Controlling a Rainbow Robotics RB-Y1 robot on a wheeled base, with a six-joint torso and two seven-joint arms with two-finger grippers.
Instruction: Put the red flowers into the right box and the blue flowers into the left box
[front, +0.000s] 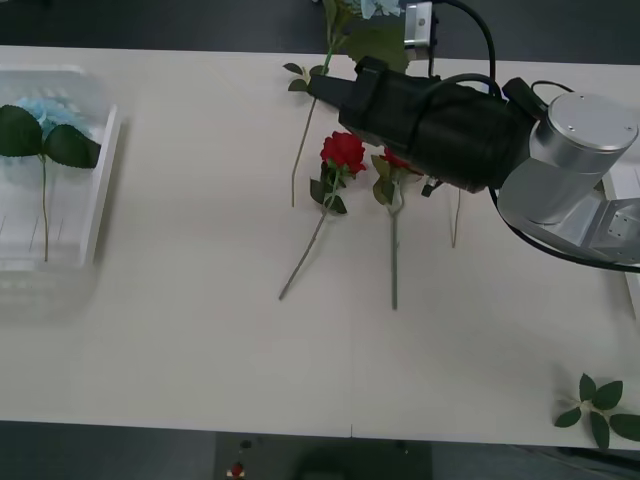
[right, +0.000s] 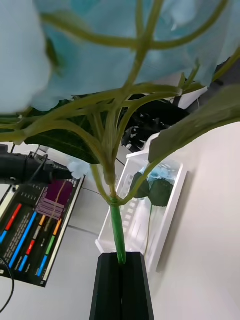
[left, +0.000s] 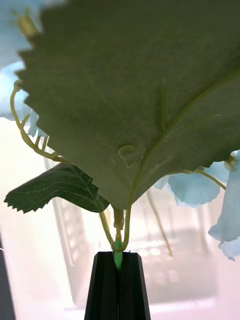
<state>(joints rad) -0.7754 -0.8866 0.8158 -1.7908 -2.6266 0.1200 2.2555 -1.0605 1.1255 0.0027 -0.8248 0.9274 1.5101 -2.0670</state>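
Observation:
My right gripper (front: 322, 85) reaches over the far middle of the table, shut on the stem of a blue flower (front: 378, 10) whose head is at the far edge. The right wrist view shows these black fingers (right: 107, 285) clamped on the green stem under the pale blue bloom (right: 100, 65). My left gripper (left: 118, 260) is shut on another blue flower's stem, below a large leaf (left: 140, 100) and blue petals (left: 195, 187). Two red flowers (front: 343, 150) (front: 397, 160) lie mid-table beside the right arm. The left box (front: 105, 170) (right: 170, 210) holds one blue flower (front: 40, 110). A sliver of the right box (front: 628, 185) shows.
A third thin stem (front: 455, 225) lies on the table with its top hidden under the right arm. A green leaf sprig (front: 600, 405) lies at the near right corner. A monitor (right: 35, 235) stands beyond the table's left side.

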